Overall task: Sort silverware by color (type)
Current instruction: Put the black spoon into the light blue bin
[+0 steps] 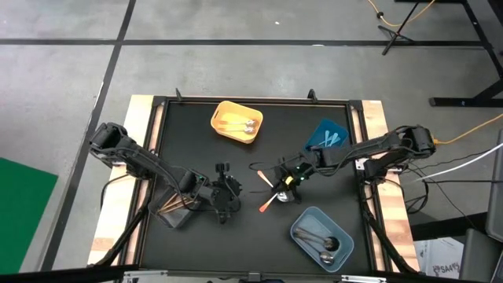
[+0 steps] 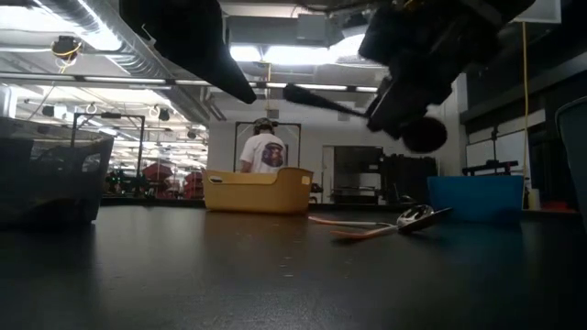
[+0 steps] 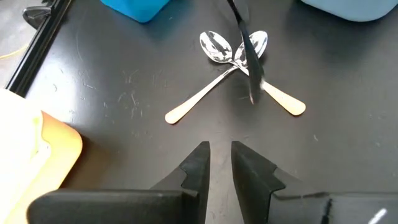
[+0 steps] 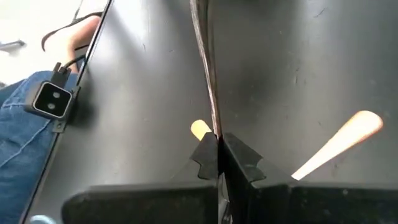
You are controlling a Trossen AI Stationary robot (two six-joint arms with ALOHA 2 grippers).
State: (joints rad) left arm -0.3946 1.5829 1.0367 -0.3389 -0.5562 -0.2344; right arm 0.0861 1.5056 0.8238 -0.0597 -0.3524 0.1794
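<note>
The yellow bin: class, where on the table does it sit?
In the high view, the yellow bin sits at the table's far edge, centre-left, left of the blue bin.

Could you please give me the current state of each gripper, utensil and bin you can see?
right gripper: shut on dark utensil, above the mat centre.
dark utensil: held, lifted off the mat.
left gripper: slightly open, empty.
two orange-handled spoons: crossed, lying on the mat.
yellow bin: holds spoons.
grey-blue bin: holds silver utensils.
blue bin: holds light-blue utensils.
</note>
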